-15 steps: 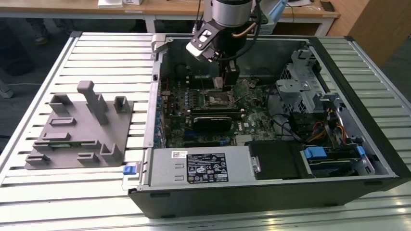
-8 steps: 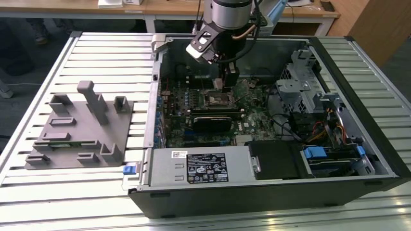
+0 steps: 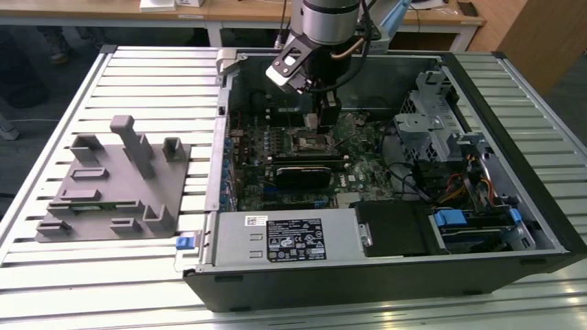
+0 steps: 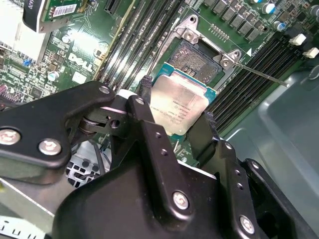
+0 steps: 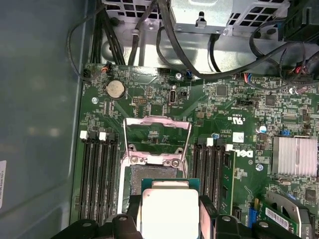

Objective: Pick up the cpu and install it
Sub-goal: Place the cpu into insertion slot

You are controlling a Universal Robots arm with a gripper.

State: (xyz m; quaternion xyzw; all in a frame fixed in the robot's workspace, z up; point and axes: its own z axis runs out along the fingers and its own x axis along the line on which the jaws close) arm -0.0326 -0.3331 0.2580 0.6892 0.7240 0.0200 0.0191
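Tool (image 4: 177, 101), black, two-fingered: clamped on opposite edges of the flat square silver-topped cpu (image 4: 185, 108), held short of the open metal-framed socket (image 4: 199, 57) just ahead of it. Risk: skewed or offset lowering could bend socket pins.

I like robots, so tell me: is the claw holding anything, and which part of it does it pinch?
Yes. The claw holds the cpu by two opposite edges, one finger on each side, close to the open socket.
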